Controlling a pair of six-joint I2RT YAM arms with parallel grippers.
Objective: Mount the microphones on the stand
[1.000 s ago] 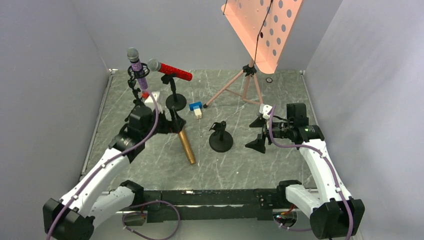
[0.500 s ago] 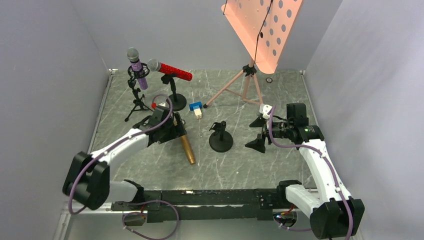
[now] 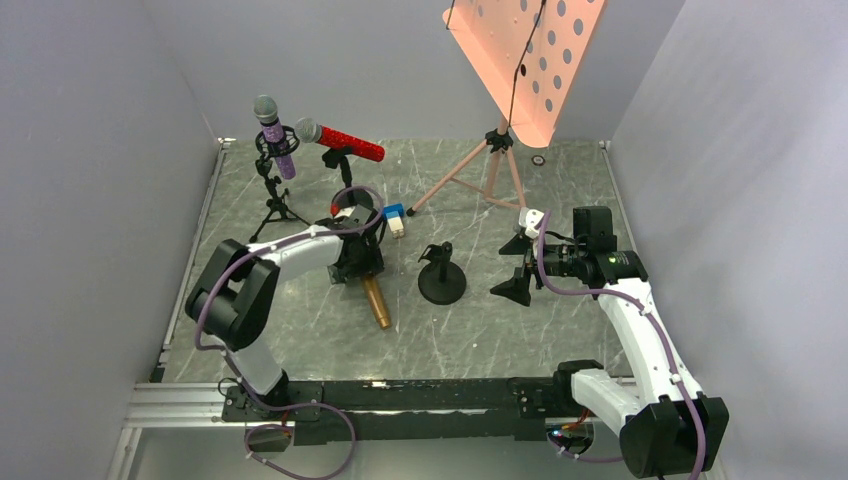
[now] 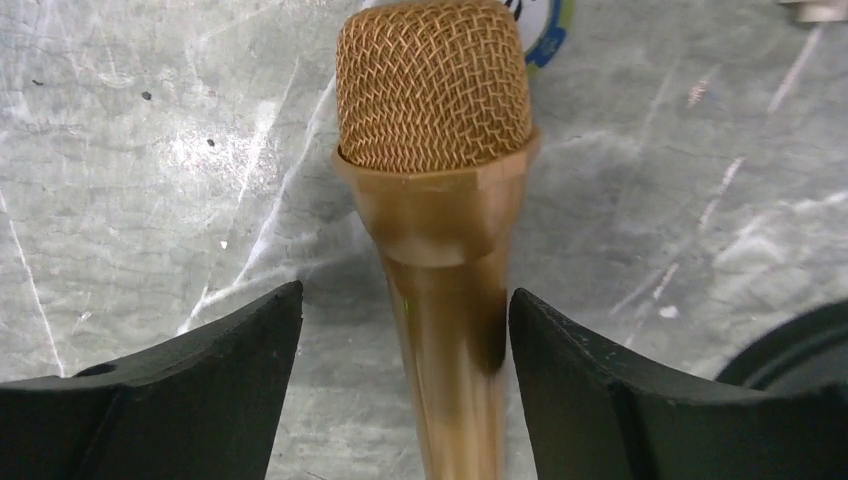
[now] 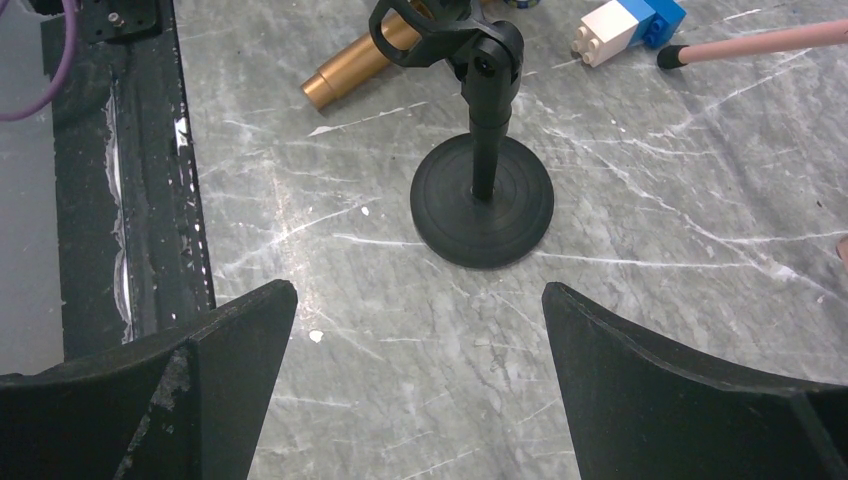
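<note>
My left gripper (image 4: 403,330) is open, with its two fingers (image 4: 230,350) down on either side of the gold microphone (image 4: 432,110), just below the mesh head. It has no hold on it. There is a clear gap between one finger and the handle. The other finger stands very close to the handle, and I cannot tell whether it touches. The gold microphone lies flat on the desk (image 3: 560,200), its head pointing away beyond my fingertips and its handle running back under my wrist. From above, my left gripper (image 3: 362,262) covers the head end and the gold microphone (image 3: 376,300) sticks out behind it toward my bases.

My right gripper (image 5: 418,300) is wide open and holds nothing. Straight ahead of it stands an empty stand (image 5: 483,190), upright on its round black base with the clip on top unfilled. From above, the empty stand (image 3: 442,280) sits between my two grippers, closer to my right gripper (image 3: 515,267).

Beyond my left gripper, the purple microphone (image 3: 275,140) sits head-up in a tripod stand (image 3: 272,205), and the red microphone (image 3: 345,143) lies tilted in a clip on a round-base stand (image 3: 350,195). A blue-and-white block (image 3: 393,218) lies just past my left gripper. A pink music stand (image 3: 520,60) rises at the far side of the desk.
</note>
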